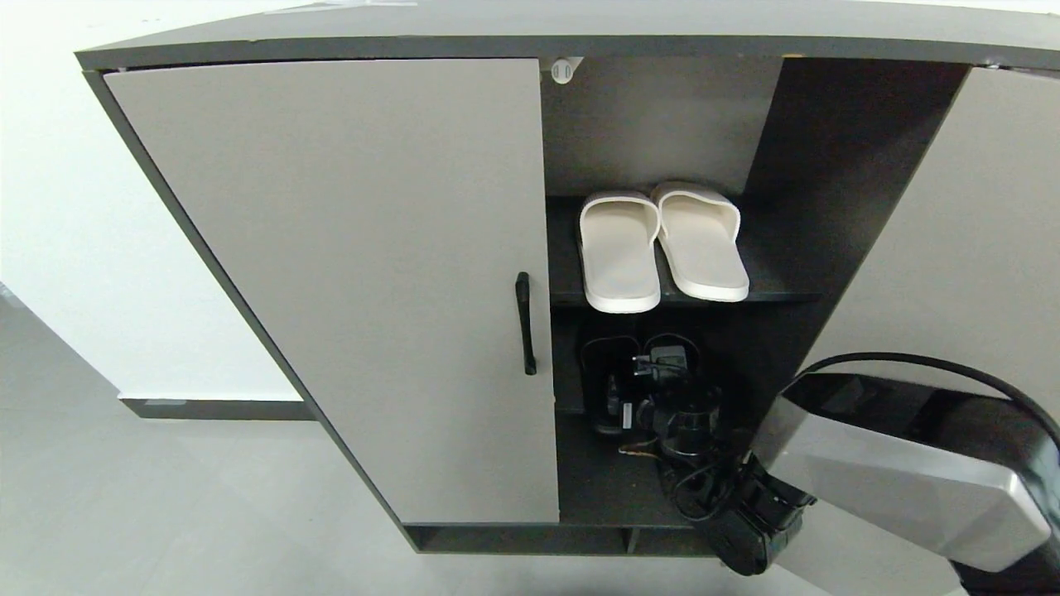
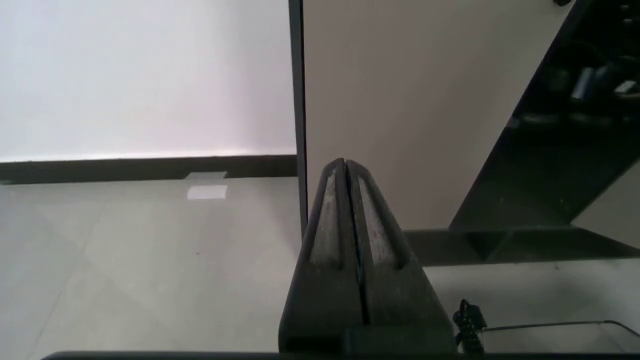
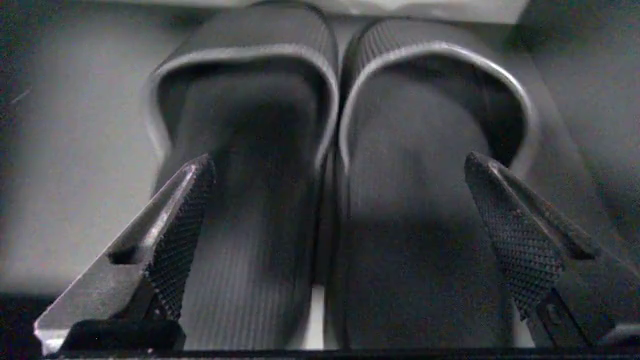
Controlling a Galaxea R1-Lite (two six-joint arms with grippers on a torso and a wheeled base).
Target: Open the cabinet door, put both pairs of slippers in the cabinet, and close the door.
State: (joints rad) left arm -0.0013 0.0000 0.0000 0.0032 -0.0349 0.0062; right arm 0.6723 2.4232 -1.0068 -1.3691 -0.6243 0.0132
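From my remote station: the dark cabinet point(image 1: 497, 41) stands on the grey floor point(image 1: 166, 497). Its left door point(image 1: 348, 273) is closed, with a black handle point(image 1: 525, 324) at the edge, and its right door point(image 1: 977, 232) is swung out. On the upper shelf point(image 1: 778, 294) a pair of white slippers point(image 1: 700, 244) sits side by side, toes inward. In the compartment beneath lies the pair of dark slippers point(image 3: 420, 200), also toes inward. The right gripper point(image 3: 340, 165) is over them, its jaws spread wide, one outside each slipper; I cannot tell whether they touch. The left gripper point(image 2: 345, 175) hangs above the floor by the cabinet's left side, jaws pressed together on nothing.
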